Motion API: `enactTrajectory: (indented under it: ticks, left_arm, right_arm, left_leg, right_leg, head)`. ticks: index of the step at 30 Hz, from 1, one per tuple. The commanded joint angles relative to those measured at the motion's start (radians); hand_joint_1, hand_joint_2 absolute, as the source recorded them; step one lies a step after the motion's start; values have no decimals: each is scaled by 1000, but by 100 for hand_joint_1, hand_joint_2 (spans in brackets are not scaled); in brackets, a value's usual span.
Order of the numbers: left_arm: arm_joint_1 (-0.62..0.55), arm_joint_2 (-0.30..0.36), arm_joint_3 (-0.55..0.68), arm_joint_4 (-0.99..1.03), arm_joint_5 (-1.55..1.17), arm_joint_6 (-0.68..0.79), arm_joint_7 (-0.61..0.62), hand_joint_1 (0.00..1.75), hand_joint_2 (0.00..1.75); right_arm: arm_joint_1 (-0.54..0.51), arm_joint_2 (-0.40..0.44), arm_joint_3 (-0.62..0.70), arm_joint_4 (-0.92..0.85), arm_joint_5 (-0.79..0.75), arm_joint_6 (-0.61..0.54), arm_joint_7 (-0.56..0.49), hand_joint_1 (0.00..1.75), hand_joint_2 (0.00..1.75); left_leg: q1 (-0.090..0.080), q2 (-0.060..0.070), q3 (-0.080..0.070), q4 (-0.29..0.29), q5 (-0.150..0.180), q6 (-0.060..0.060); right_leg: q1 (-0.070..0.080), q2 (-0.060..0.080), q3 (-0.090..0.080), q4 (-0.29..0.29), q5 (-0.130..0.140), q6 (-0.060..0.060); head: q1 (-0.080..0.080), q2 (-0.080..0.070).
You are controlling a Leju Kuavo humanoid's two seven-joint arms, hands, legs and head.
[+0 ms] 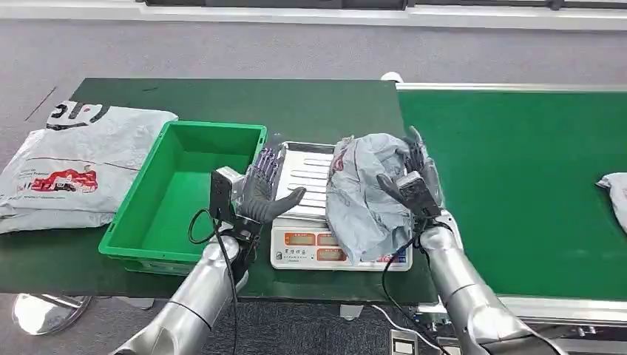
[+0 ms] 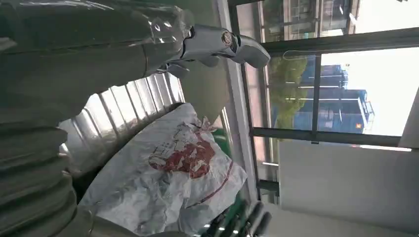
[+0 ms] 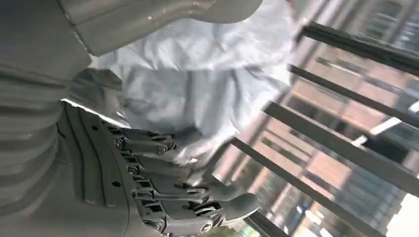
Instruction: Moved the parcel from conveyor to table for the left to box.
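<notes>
Closest in, two silver arms rise from below, smooth metal tubes with black cables looped along them. The left hand (image 1: 263, 186) is raised, dark fingers spread wide, thumb out, holding nothing, just beside the near right corner of the bin. The right hand (image 1: 414, 181) releases the parcel (image 1: 366, 188), a crumpled grey plastic mailer, soft and creased, standing up on edge over the scale; in the right wrist view the dark jointed fingers (image 3: 163, 170) stretch open beside its wrinkled film.

The scale (image 1: 310, 222) is a flat white box with a ribbed, shiny steel pan and orange display panels on its front, sitting at the near edge of the desk (image 1: 325, 103), whose top is dark green and matte. Left of the scale sits one green bin (image 1: 185, 196), hard plastic, rectangular, open-topped. Further left lies one big white mailer bag (image 1: 70, 166), glossy and rumpled, with red and black print; the left wrist view shows a similar white, red-printed bag.

To the right runs the conveyor (image 1: 517, 185), a flat bright-green belt with a pale frame. At its far right edge lies part of one more grey bag (image 1: 615, 194).

Count: three bags, one bin, one scale.
</notes>
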Motion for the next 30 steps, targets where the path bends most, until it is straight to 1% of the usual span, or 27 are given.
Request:
enactTrajectory:
  ticks: [1, 5, 7, 9, 10, 14, 15, 16, 18, 19, 20, 24, 26, 28, 29, 30]
  left_arm:
    - [-44, 18, -20, 56, -1, 3, 3, 0, 175]
    - [-44, 18, -20, 56, -1, 3, 3, 0, 175]
    - [-43, 20, -17, 55, -3, 7, 3, 0, 175]
    - [-34, 25, -21, 40, -19, 22, 3, 0, 175]
    - [-31, 25, -21, 33, -23, 31, 3, 0, 175]
    - [-19, 32, -53, -21, -67, 84, 3, 0, 175]
    - [-30, 28, -56, -23, -62, 73, 3, 0, 175]
    - [-39, 25, -63, -18, -67, 72, 3, 0, 175]
    - [-50, 18, -63, -5, -67, 77, 3, 0, 175]
    - [-50, 18, -63, -5, -67, 77, 3, 0, 175]
    - [-50, 18, -63, -5, -67, 77, 3, 0, 175]
    - [-52, 19, -73, -13, -76, 84, 3, 0, 175]
    - [-71, 13, -108, -6, -105, 103, 3, 0, 175]
    - [-127, -20, -159, 68, -150, 113, 3, 0, 175]
    - [-147, -37, -186, 95, -177, 125, 3, 0, 175]
    - [-154, -46, -199, 104, -189, 128, 3, 0, 175]
  right_arm:
    - [58, -41, -51, -180, -18, 2, 2, 0, 175]
    - [58, -41, -51, -180, -18, 2, 2, 0, 175]
    - [78, -49, -52, -222, -39, 19, 2, 0, 175]
    - [135, -62, -55, -321, -54, -2, 2, 0, 175]
    - [150, -66, -57, -341, -51, -14, 2, 0, 175]
    - [247, -71, -133, -459, -78, -55, 2, 0, 175]
    - [269, -75, -155, -499, -87, -72, 2, 0, 175]
    - [277, -77, -167, -512, -89, -79, 2, 0, 175]
    - [283, -84, -173, -520, -94, -73, 2, 0, 175]
    - [283, -84, -173, -520, -94, -73, 2, 0, 175]
    - [283, -84, -173, -520, -94, -73, 2, 0, 175]
    - [278, -76, -182, -519, -87, -85, 2, 0, 175]
    - [296, -68, -226, -540, -98, -121, 2, 0, 175]
    - [349, -53, -304, -585, -154, -127, 2, 0, 175]
    - [377, -37, -339, -598, -164, -126, 2, 0, 175]
    - [387, -31, -350, -598, -159, -131, 2, 0, 175]
  left_leg:
    - [0, -2, -1, 0, 0, 0]
    - [1, -2, -1, 0, 0, 0]
    - [1, -3, -1, -1, 1, 0]
    - [1, -3, -1, -1, 1, 0]
    - [1, -4, 0, -2, 1, 0]
    - [1, -6, 1, -2, 0, 0]
    - [1, -6, -1, -1, 0, 0]
    - [1, -6, 0, -2, 0, 0]
    - [0, -5, -3, 0, 0, 1]
    - [1, -7, -3, 0, 0, 1]
    - [0, -5, -3, 0, 0, 1]
    - [0, -3, -3, 0, 0, 1]
    - [0, -3, -3, 0, 0, 1]
    - [0, -8, -5, 1, 0, 1]
    - [1, -11, -3, -1, 1, 1]
    - [1, -9, -5, 1, 1, 2]
  right_leg:
    - [0, -2, 0, 0, 0, 0]
    - [1, -2, 0, -1, 0, 0]
    - [0, -2, 0, -1, 0, 0]
    - [0, -3, 0, -1, 0, 0]
    - [1, -3, 1, -2, 0, -1]
    - [1, -6, 3, -3, -1, -1]
    - [1, -6, 2, -2, -1, 0]
    - [1, -6, 3, -3, -1, 0]
    - [0, -5, -1, 0, -1, 0]
    - [1, -7, 0, -1, -2, 0]
    - [0, -5, -1, -1, -1, 0]
    - [0, -4, -2, -1, -1, 0]
    - [0, -4, -2, -1, -1, 0]
    - [0, -8, -2, 0, -2, 0]
    - [1, -11, 1, -2, -2, 0]
    - [0, -10, -2, -1, -2, 0]
  head:
    - [0, 0]
    - [0, 0]
    - [0, 0]
    - [0, 0]
    - [0, 0]
    - [0, 0]
    - [0, 0]
    - [0, 0]
    - [0, 0]
    - [0, 0]
    - [0, 0]
    - [0, 0]
    - [0, 0]
    - [0, 0]
    - [0, 0]
    - [0, 0]
